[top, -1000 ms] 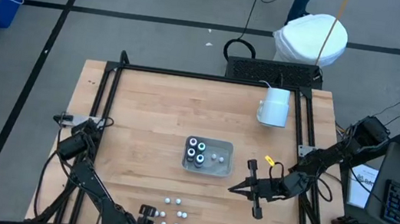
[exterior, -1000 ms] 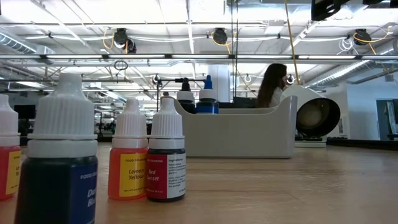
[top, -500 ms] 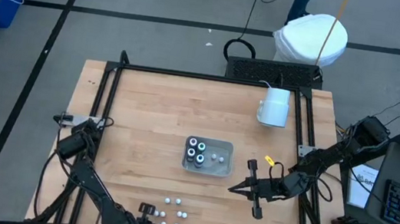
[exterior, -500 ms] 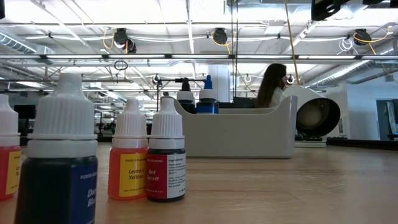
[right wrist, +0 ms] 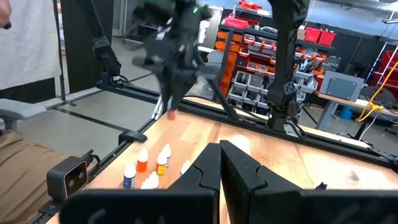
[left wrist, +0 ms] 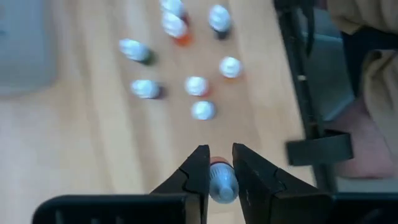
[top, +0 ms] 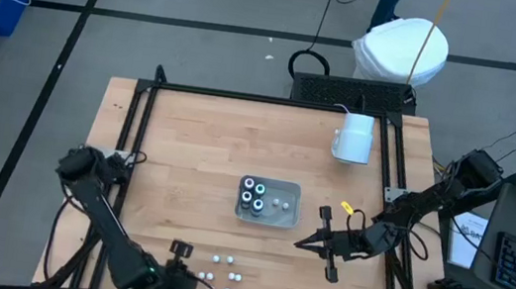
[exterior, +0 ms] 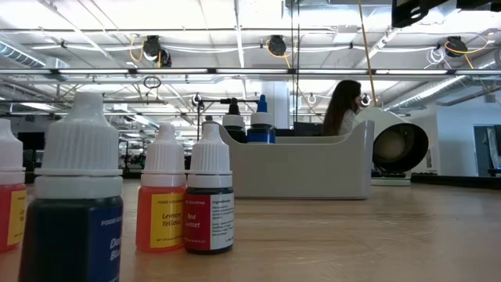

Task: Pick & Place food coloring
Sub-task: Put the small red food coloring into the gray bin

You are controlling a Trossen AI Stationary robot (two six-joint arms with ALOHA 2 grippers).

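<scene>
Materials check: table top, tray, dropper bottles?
Table top: looks like wood, pale planks with visible grain and a matte finish. Tray: probably plastic, greyish and translucent from above. Dropper bottles: likely plastic, with ribbed white caps and printed paper-like labels; the body material is hard to confirm.

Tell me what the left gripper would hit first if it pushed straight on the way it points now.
Probably the loose dropper bottles standing on the table. The left gripper, shut on a white-capped bottle, points straight at that cluster; the nearest white cap looks first in line, though depth is hard to judge.
</scene>
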